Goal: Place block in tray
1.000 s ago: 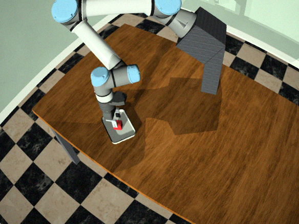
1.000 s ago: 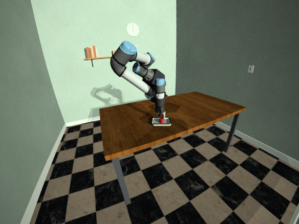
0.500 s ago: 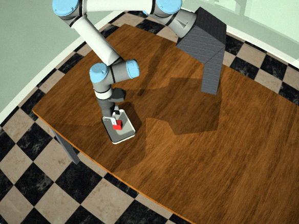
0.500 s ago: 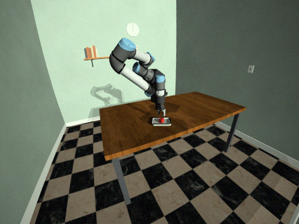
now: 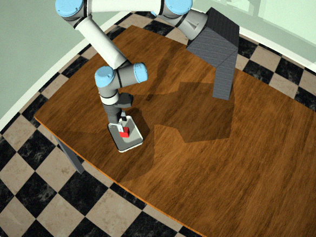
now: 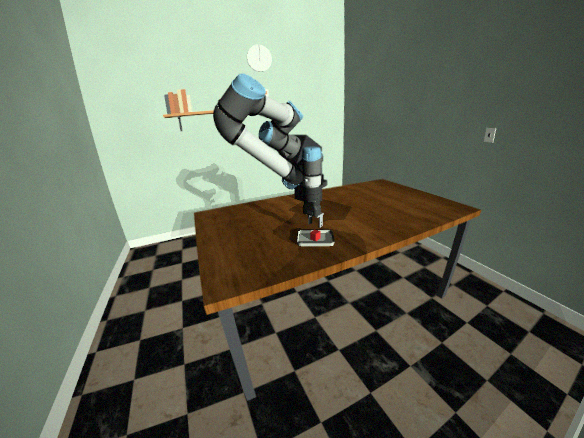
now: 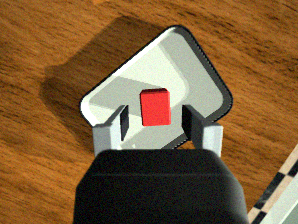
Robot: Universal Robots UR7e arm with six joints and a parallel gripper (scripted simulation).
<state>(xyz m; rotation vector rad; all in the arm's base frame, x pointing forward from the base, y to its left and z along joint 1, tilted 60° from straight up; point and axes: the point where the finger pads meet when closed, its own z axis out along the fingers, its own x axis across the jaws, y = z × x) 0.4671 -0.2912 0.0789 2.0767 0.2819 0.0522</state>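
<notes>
I am hovering my pincer point(image 7: 155, 121) wide open and gripping nothing, straight above the red block point(image 7: 155, 106), which is resting on the floor of the white tray point(image 7: 210, 75) on the table point(image 7: 45, 40), between my fingertips but below them.

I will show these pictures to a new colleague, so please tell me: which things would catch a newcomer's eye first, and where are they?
The eye goes first to the small red block, resting on the floor of the white tray on the wooden table. Just above it hangs the open gripper, its fingers apart and touching nothing. In the exterior view, the white arm with blue joint caps bends down over the tray.
</notes>
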